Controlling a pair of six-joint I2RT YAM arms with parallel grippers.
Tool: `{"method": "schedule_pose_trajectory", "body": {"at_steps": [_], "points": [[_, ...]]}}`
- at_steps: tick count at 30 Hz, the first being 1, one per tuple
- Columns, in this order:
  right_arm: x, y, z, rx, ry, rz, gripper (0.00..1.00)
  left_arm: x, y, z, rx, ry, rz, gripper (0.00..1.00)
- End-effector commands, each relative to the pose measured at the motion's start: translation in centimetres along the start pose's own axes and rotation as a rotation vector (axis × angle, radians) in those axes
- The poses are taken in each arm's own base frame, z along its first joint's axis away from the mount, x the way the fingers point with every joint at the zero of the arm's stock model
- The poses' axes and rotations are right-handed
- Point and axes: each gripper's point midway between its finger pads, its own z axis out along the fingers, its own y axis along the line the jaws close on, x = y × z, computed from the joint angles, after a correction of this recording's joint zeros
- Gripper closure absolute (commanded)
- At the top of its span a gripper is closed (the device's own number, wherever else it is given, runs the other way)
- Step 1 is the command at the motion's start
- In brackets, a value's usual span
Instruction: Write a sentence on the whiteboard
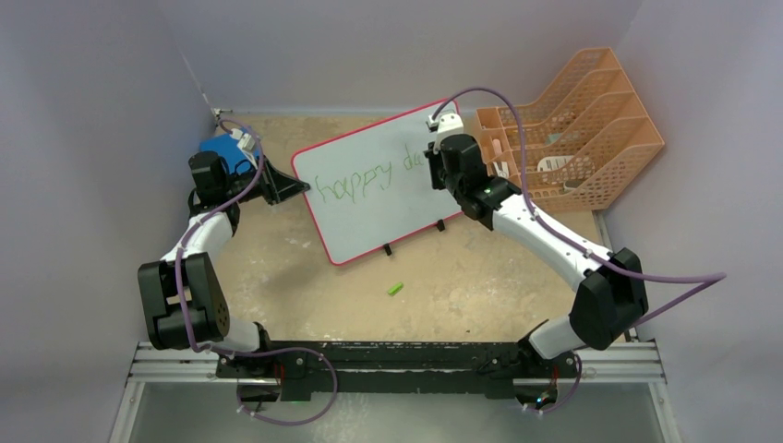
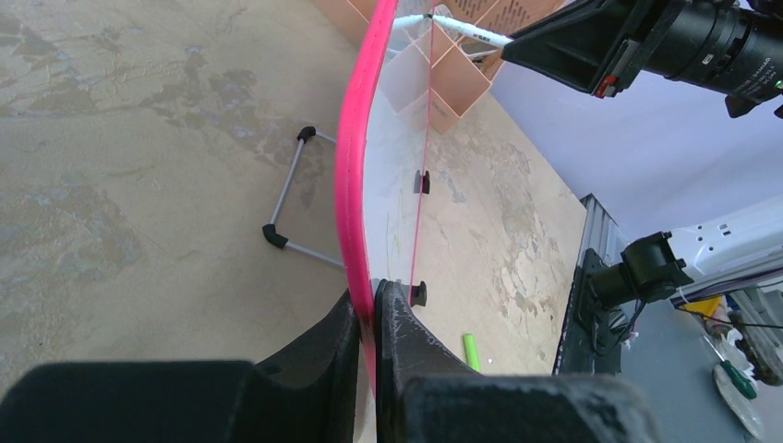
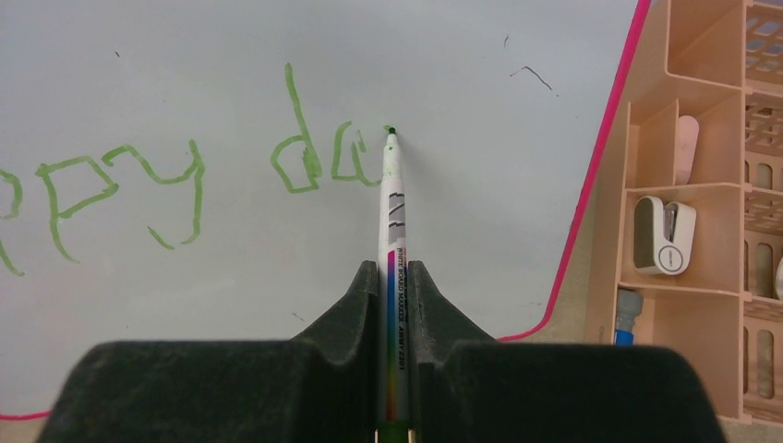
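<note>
Edge-on whiteboard (image 2: 352,166), red rim clamped between the closed jaws of left gripper (image 2: 372,297). Behind it: wire stand (image 2: 294,198). On table (image 2: 138,129): green cap (image 2: 472,351). Near board's far end: marker (image 2: 466,29).

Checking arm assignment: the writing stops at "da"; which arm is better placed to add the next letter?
Right. The right gripper is shut on the marker, tip on the whiteboard where the sentence stops. The left gripper is clamped on the board's red rim.

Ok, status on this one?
Left end effector shut on whiteboard rim. Right end effector shut on marker, sentence at "happy da". Green cap lies clear of board.
</note>
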Motion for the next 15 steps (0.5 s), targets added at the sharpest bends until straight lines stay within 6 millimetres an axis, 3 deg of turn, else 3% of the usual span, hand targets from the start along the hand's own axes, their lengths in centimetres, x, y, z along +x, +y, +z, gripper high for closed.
{"method": "schedule_pose_trajectory", "body": {"at_steps": [1,15], "points": [[-0.19,-0.86,-0.58,0.026,-0.015,0.015,1.00,-1.44,-0.73,0.17,0.007,-0.015,0.104,1.00],[-0.37,-1.13,-1.32,0.031,-0.023,0.023,1.00,-1.42,-0.67,0.17,0.004,-0.015,0.104,1.00]]}}
